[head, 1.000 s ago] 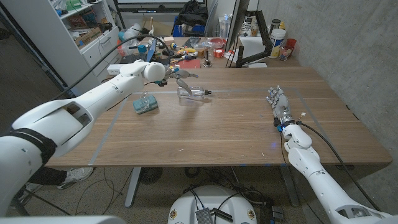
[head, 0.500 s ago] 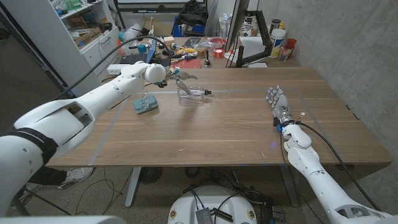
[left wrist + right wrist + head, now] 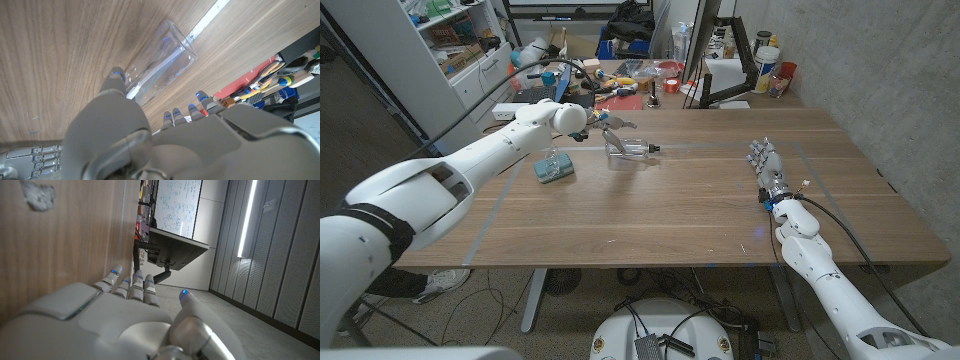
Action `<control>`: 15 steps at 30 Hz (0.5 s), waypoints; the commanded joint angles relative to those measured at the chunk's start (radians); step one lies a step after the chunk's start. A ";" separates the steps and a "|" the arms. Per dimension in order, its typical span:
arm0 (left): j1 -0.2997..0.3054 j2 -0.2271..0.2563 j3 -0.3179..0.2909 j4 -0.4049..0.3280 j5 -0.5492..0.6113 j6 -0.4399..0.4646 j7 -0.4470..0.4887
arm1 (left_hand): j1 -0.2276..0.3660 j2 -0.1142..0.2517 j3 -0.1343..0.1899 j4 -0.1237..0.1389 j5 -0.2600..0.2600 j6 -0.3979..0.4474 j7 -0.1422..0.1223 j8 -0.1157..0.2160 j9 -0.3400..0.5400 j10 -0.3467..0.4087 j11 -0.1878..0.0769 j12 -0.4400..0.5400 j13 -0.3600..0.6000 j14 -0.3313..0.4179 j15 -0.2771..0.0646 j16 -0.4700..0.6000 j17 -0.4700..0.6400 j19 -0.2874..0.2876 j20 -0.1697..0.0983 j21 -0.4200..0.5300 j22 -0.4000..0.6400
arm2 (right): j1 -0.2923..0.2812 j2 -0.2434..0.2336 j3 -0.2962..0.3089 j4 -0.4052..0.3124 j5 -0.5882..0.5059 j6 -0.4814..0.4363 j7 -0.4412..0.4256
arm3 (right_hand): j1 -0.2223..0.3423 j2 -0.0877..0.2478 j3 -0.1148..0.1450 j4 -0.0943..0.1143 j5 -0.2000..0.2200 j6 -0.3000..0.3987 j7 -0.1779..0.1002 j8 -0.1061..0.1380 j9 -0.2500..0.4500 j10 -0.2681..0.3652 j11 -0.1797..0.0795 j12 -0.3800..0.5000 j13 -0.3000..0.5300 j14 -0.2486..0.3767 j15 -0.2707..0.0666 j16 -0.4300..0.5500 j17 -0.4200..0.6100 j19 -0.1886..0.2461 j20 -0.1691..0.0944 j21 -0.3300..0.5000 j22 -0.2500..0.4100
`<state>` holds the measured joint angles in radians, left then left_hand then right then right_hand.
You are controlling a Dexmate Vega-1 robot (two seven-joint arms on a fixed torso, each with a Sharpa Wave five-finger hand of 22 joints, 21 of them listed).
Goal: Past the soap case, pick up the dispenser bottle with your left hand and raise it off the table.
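Resting near the table's (image 3: 670,215) right edge, the right hand (image 3: 767,165) holds nothing, fingers straight and slightly apart, pointing away from the robot. Farther back on the left lies the teal soap case (image 3: 554,168). Past it, the left arm stretches across to the clear bottle (image 3: 627,150), lying on its side on the wood. The left hand (image 3: 605,125) hovers over it, fingers spread wide, gripping nothing.
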<state>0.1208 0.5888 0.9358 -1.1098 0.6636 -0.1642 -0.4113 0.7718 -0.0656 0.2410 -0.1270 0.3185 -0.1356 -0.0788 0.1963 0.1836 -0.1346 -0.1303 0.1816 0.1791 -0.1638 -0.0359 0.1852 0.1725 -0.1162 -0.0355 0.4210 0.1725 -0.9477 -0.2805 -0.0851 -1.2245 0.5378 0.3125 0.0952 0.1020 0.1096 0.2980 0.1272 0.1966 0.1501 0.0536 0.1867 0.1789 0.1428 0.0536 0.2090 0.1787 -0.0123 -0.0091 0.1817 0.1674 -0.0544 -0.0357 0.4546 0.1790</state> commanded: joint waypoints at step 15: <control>-0.028 -0.040 0.036 0.065 0.044 -0.017 0.019 | 0.018 0.008 -0.013 0.006 0.005 0.005 -0.003 0.005 0.003 0.005 -0.004 0.002 0.003 -0.002 -0.055 0.005 0.001 0.010 -0.044 -0.015 0.004 | 0.002 0.004 0.008 0.014 0.003 0.010 -0.005 | -0.009 0.008 -0.002 0.001 0.002 0.013 0.001 0.006 0.006 0.011 -0.001 0.002 0.003 0.009 -0.003 0.000 0.004 0.008 -0.063 -0.005 0.005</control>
<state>0.1010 0.5612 0.9591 -1.0632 0.6909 -0.1781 -0.3981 0.7771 -0.0603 0.2336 -0.1197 0.3185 -0.1319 -0.0825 0.1963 0.1836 -0.1346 -0.1303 0.1810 0.1791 -0.1638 -0.0358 0.1852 0.1726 -0.1088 -0.0326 0.4100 0.1749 -0.9473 -0.2783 -0.0813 -1.2170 0.5383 0.3177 0.0920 0.1019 0.1096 0.2981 0.1271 0.1966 0.1541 0.0569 0.1867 0.1789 0.1428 0.0536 0.2090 0.1788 -0.0124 -0.0091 0.1817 0.1675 -0.0543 -0.0356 0.4507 0.1790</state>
